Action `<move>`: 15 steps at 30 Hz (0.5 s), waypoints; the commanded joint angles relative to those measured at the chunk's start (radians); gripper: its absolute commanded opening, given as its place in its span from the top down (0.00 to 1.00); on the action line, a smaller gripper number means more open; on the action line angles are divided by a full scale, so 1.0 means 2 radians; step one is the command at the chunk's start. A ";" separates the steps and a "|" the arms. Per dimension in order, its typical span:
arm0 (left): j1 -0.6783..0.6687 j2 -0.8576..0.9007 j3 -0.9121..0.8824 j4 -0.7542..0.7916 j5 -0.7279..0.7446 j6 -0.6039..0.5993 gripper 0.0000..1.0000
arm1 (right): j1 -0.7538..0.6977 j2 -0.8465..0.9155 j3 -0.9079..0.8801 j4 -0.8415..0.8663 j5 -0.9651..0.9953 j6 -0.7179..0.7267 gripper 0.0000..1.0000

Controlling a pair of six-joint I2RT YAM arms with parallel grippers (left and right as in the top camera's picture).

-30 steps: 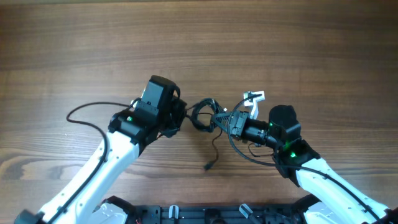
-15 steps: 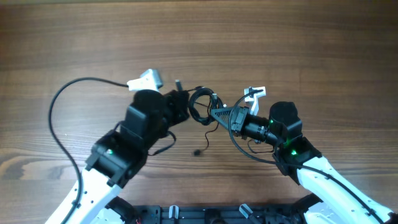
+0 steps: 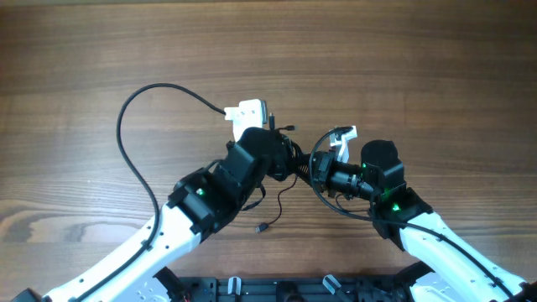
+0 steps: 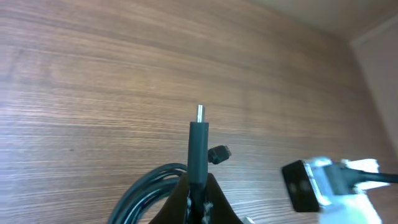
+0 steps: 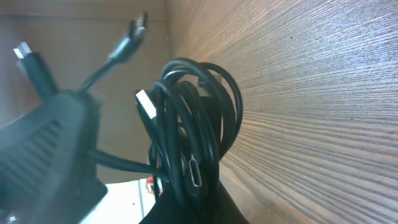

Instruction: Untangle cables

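Note:
The cables (image 3: 295, 161) are a small bundle of thin black cords held between both grippers over the wooden table. My left gripper (image 3: 284, 156) is shut on one cord just below its plug end (image 4: 199, 134), which stands up between the fingers. My right gripper (image 3: 312, 166) is shut on the coiled loops (image 5: 199, 134), with a flat plug (image 5: 145, 104) sticking out. A loose end with a small plug (image 3: 262, 227) hangs down to the table in the overhead view.
The left arm's thicker black cable (image 3: 134, 109) arcs over the table to the left. A white camera mount (image 3: 250, 111) sits on the left wrist and another (image 3: 342, 136) on the right. The wooden table (image 3: 419, 67) stretches all round.
My left arm has swung right and forward, bringing its gripper against the right one. The bundle has drawn tighter between them. The dangling plug end has shifted slightly left and lower.

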 commanded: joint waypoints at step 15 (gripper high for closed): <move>-0.005 0.014 0.009 -0.070 0.082 -0.007 0.96 | -0.001 0.003 -0.001 0.042 0.016 0.056 0.95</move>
